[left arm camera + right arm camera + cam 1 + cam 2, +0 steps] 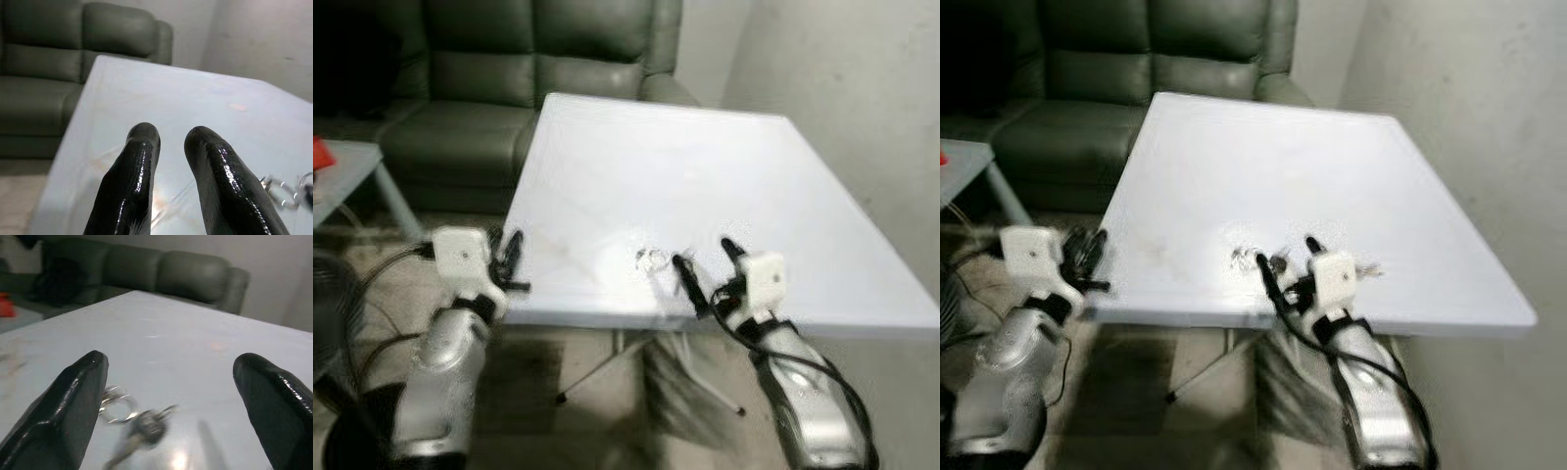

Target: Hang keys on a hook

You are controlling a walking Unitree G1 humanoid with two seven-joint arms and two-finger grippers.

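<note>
A bunch of keys (653,259) on silver rings lies on the white table (705,166), close to its front edge. My right gripper (702,251) is open just in front and to the right of the keys, low over the tabletop. In the right wrist view the keys (137,423) lie between the wide-spread fingers (73,396), nearer the left one and untouched. My left gripper (512,257) is at the table's front left corner, fingers nearly together and holding nothing. Its wrist view shows the keys (286,191) off to one side.
A dark green sofa (509,59) stands behind the table, and a pale wall (862,98) runs along the right. A grey side table (352,171) with a red thing (321,152) is at the left. Folding legs (607,367) show under the table.
</note>
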